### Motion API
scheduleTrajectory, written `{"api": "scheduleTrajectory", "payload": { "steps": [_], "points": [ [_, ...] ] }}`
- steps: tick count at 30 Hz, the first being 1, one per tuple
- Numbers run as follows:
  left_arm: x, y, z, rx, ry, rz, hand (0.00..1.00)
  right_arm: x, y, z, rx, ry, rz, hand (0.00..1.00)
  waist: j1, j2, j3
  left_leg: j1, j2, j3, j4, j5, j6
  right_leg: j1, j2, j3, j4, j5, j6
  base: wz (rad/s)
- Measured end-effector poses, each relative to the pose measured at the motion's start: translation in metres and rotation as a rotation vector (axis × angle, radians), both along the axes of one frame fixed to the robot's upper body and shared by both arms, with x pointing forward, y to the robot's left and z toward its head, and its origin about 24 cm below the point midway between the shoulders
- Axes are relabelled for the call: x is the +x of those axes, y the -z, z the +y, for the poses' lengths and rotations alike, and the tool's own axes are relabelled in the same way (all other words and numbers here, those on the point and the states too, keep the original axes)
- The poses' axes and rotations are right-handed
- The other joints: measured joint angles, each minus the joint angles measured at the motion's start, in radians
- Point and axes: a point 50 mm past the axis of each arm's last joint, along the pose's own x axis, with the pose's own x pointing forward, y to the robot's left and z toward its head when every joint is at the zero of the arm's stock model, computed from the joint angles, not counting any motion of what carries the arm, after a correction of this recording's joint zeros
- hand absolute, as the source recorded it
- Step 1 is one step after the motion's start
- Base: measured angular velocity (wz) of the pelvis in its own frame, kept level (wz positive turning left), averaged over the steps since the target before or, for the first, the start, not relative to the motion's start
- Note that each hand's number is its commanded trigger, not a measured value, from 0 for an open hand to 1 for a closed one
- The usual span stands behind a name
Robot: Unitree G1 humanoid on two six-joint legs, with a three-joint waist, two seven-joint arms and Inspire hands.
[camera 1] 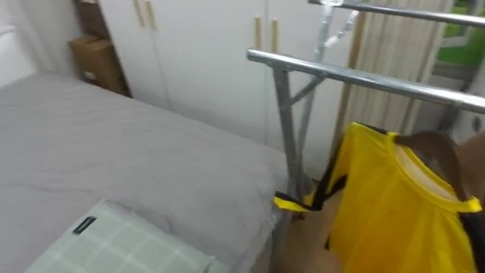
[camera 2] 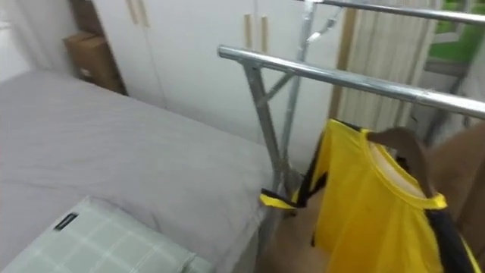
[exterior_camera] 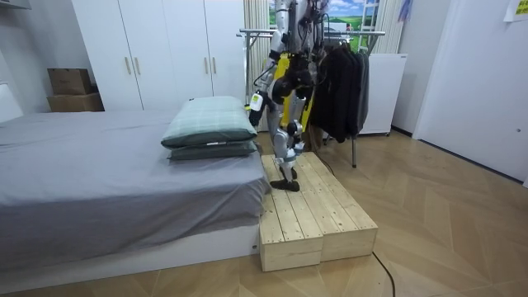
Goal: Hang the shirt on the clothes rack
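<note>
Grey bed (camera 1: 114, 152) left, steel rail (camera 1: 364, 76) ahead. Yellow shirt (camera 1: 394, 205) on wooden hanger (camera 1: 436, 144): light, limp, likely slippery; best held by hanger neck. Hold of left hand (exterior_camera: 255, 102): cannot tell.

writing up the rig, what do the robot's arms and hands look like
In the room view the left arm looks slim and grey, ending in a whitish left hand. Finer detail is too small to tell.

Yellow shirt (camera 1: 386, 205) with black trim at sleeve edge and side. It is draped on a brown wooden hanger (camera 1: 436, 148) through the pale collar. Hangs upright just below the metal clothes rack (camera 1: 364, 76) rail, right of its post. Hook out of sight.
</note>
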Motion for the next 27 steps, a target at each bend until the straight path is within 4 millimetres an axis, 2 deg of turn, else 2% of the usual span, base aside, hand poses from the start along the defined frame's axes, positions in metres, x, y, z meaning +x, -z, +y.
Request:
{"api": "scheduleTrajectory", "payload": {
  "steps": [1, 2, 3, 4, 7, 8, 9, 11, 13, 14, 16, 17, 18, 19, 20, 21, 22, 23, 24, 25, 26, 27],
  "points": [
    [0.0, 0.0, 0.001, 0.002, -0.003, 0.001, 0.0, -0.004, 0.001, -0.001, 0.004, 0.008, 0.02, 0.0, 0.001, -0.002, 0.0001, -0.001, 0.013, 0.043, 0.011, 0.007, 0.0, 0.011, -0.017, -0.048, 0.007, -0.014, 0.01, 1.4],
    [-0.001, 0.0, 0.002, 0.004, -0.009, 0.001, 0.0, -0.005, 0.001, -0.002, 0.006, 0.015, 0.025, 0.0, 0.006, -0.003, 0.0004, -0.001, 0.018, 0.062, 0.021, 0.007, 0.0, 0.014, -0.025, -0.07, 0.017, -0.023, 0.01, 1.1],
    [-0.004, -0.001, 0.004, 0.008, -0.016, 0.007, 0.0, -0.007, 0.001, -0.004, 0.012, 0.022, 0.033, 0.0, 0.019, -0.005, -0.0002, -0.001, 0.029, 0.084, 0.036, 0.006, -0.001, 0.019, -0.036, -0.101, 0.034, -0.04, 0.019, 0.84],
    [-0.007, -0.001, 0.006, 0.013, -0.027, 0.012, 0.0, -0.009, 0.0, -0.005, 0.018, 0.024, 0.036, 0.0, 0.026, -0.009, -0.0008, -0.002, 0.035, 0.092, 0.047, 0.002, 0.003, 0.027, -0.047, -0.133, 0.047, -0.054, 0.034, 0.8],
    [-0.016, -0.002, 0.008, 0.017, -0.055, 0.033, 0.0, -0.012, 0.001, -0.006, 0.032, 0.055, 0.052, 0.0, 0.033, -0.01, -0.0011, -0.01, 0.043, 0.089, 0.025, -0.021, 0.008, 0.049, -0.061, -0.186, 0.054, -0.065, 0.072, 0.63],
    [-0.019, -0.001, 0.008, 0.016, -0.062, 0.042, 0.0, -0.014, 0.001, -0.006, 0.034, 0.063, 0.059, 0.0, 0.033, -0.011, -0.0055, -0.01, 0.041, 0.088, 0.016, -0.021, 0.008, 0.057, -0.061, -0.191, 0.049, -0.061, 0.08, 0.4],
    [-0.023, -0.001, 0.007, 0.011, -0.067, 0.058, 0.0, -0.016, 0.001, -0.006, 0.04, 0.083, 0.07, 0.0, 0.033, -0.014, -0.0117, -0.01, 0.036, 0.08, 0.007, -0.021, 0.008, 0.063, -0.065, -0.202, 0.045, -0.058, 0.088, 0.33],
    [-0.026, -0.001, 0.005, -0.004, -0.083, 0.065, 0.0, -0.02, 0.002, -0.006, 0.048, 0.114, 0.081, 0.0, 0.032, -0.015, -0.016, -0.004, 0.029, 0.06, 0.006, -0.021, 0.009, 0.078, -0.073, -0.226, 0.048, -0.059, 0.09, 0.33],
    [-0.024, 0.0, 0.003, -0.015, -0.118, 0.052, 0.0, -0.024, 0.002, -0.007, 0.053, 0.136, 0.096, 0.0, 0.024, -0.01, -0.0186, 0.001, 0.027, 0.05, 0.012, -0.021, 0.009, 0.105, -0.085, -0.281, 0.05, -0.069, 0.106, 0.5],
    [-0.022, 0.0, 0.003, -0.016, -0.118, 0.048, 0.0, -0.025, 0.002, -0.007, 0.053, 0.142, 0.096, 0.0, 0.024, -0.011, -0.0193, 0.001, 0.026, 0.046, 0.013, -0.021, 0.009, 0.109, -0.089, -0.291, 0.052, -0.07, 0.108, 0.56],
    [-0.017, 0.0, 0.002, -0.017, -0.115, 0.035, 0.0, -0.025, 0.001, -0.009, 0.05, 0.154, 0.103, 0.0, 0.021, -0.01, -0.0211, -0.01, 0.011, 0.013, 0.013, -0.024, 0.015, 0.112, -0.125, -0.335, 0.103, -0.094, 0.148, 0.59],
    [-0.017, 0.0, 0.002, -0.017, -0.115, 0.032, 0.0, -0.025, 0.001, -0.01, 0.048, 0.153, 0.106, 0.0, 0.019, -0.006, -0.0209, -0.017, 0.011, -0.002, 0.014, -0.024, 0.017, 0.112, -0.135, -0.344, 0.115, -0.096, 0.151, 0.71],
    [-0.014, 0.0, 0.002, -0.019, -0.117, 0.025, 0.0, -0.025, 0.001, -0.011, 0.045, 0.153, 0.11, 0.0, 0.017, -0.005, -0.0224, -0.026, -0.003, -0.036, 0.013, -0.021, 0.024, 0.113, -0.15, -0.346, 0.143, -0.095, 0.157, 0.92],
    [-0.011, 0.001, 0.0, -0.024, -0.116, 0.015, 0.0, -0.027, 0.0, -0.014, 0.039, 0.154, 0.117, 0.0, 0.007, 0.001, -0.0229, -0.039, -0.017, -0.094, 0.019, -0.01, 0.04, 0.117, -0.152, -0.27, 0.169, -0.097, 0.163, 1.12],
    [-0.008, 0.001, -0.001, -0.025, -0.112, 0.011, 0.0, -0.028, 0.0, -0.015, 0.038, 0.156, 0.121, 0.0, -0.007, -0.001, -0.022, -0.047, -0.03, -0.124, 0.027, -0.007, 0.045, 0.119, -0.149, -0.202, 0.179, -0.097, 0.163, 1.6],
    [-0.006, 0.002, -0.001, -0.026, -0.105, 0.015, 0.0, -0.031, 0.0, -0.016, 0.034, 0.164, 0.128, 0.0, -0.033, -0.003, -0.0217, -0.061, -0.052, -0.169, 0.037, 0.001, 0.058, 0.128, -0.148, -0.102, 0.196, -0.099, 0.167, 1.7],
    [-0.007, 0.002, -0.002, -0.027, -0.108, 0.015, 0.0, -0.031, -0.001, -0.019, 0.031, 0.179, 0.125, 0.0, -0.033, -0.006, -0.0235, -0.069, -0.065, -0.179, 0.047, 0.006, 0.067, 0.137, -0.154, -0.057, 0.207, -0.108, 0.181, 1.56],
    [-0.007, 0.002, -0.002, -0.028, -0.109, 0.012, 0.0, -0.031, -0.001, -0.019, 0.029, 0.182, 0.125, 0.0, -0.034, -0.003, -0.0215, -0.075, -0.074, -0.189, 0.053, 0.008, 0.071, 0.143, -0.154, -0.05, 0.21, -0.111, 0.185, 1.22],
    [-0.007, 0.002, -0.003, -0.031, -0.115, 0.009, 0.0, -0.029, -0.001, -0.02, 0.023, 0.18, 0.124, 0.0, -0.028, 0.003, -0.0173, -0.084, -0.093, -0.219, 0.058, 0.013, 0.083, 0.154, -0.161, -0.028, 0.212, -0.113, 0.19, 1.11],
    [-0.007, 0.002, -0.003, -0.033, -0.127, 0.007, 0.0, -0.027, -0.001, -0.019, 0.021, 0.171, 0.123, 0.0, -0.024, -0.001, -0.0171, -0.094, -0.122, -0.259, 0.057, 0.017, 0.1, 0.159, -0.168, 0.024, 0.211, -0.117, 0.197, 1.06],
    [-0.007, 0.002, -0.003, -0.034, -0.133, 0.005, 0.0, -0.026, -0.001, -0.018, 0.022, 0.169, 0.121, 0.0, -0.02, -0.005, -0.0165, -0.098, -0.136, -0.281, 0.057, 0.021, 0.107, 0.162, -0.17, 0.055, 0.209, -0.117, 0.198, 0.98],
    [-0.008, 0.002, -0.002, -0.034, -0.147, 0.005, 0.0, -0.026, 0.0, -0.015, 0.024, 0.171, 0.122, 0.0, -0.013, -0.008, -0.0109, -0.1, -0.16, -0.322, 0.057, 0.024, 0.117, 0.166, -0.17, 0.103, 0.205, -0.114, 0.204, 0.89]
  ]
}}
